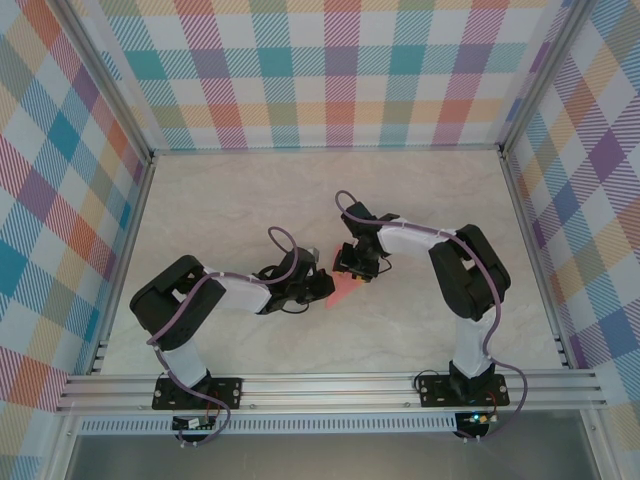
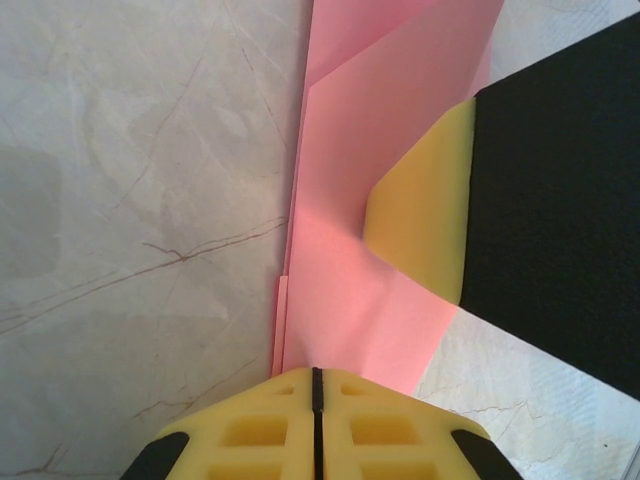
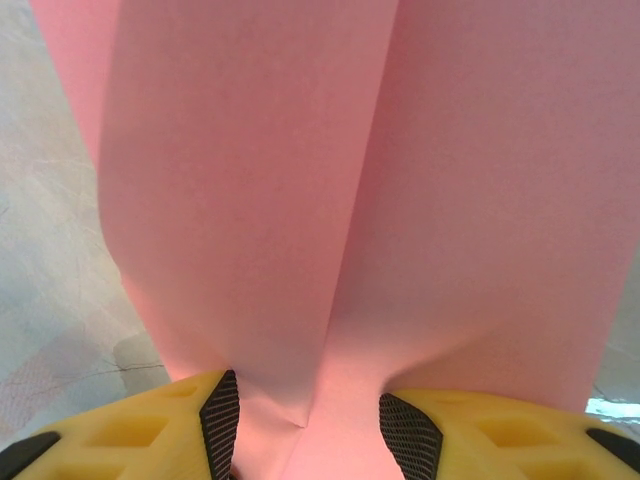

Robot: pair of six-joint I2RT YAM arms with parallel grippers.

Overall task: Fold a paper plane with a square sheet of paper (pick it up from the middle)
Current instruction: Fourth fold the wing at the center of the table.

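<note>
Paper (image 1: 345,288) lies in the middle of the surface (image 1: 250,200), right between the two arms. It is pink and it is folded. From above it looks like a small pointed shape, with its tip toward the near edge.

The left fingers (image 1: 318,284) come at it from the left side. In the left wrist view they (image 2: 250,430) are closed tight, with just a thin line between them. Their tips sit at the near end of the paper (image 2: 370,150). I cannot tell if they pinch it or just touch it. The paper runs away from them in a long strip, with folded layers along its left edge. The pale, marble-like surface (image 2: 130,200) shows beside it.

The right fingers (image 1: 352,262) sit at the far end of the paper. In the left wrist view one right finger (image 2: 425,210) touches the paper, and the paper dents a little there. In the right wrist view the right fingers (image 3: 150,430) stand apart, with the paper (image 3: 300,200) going down between them. A fold line runs down the paper into that gap. I cannot tell if they squeeze it.
</note>
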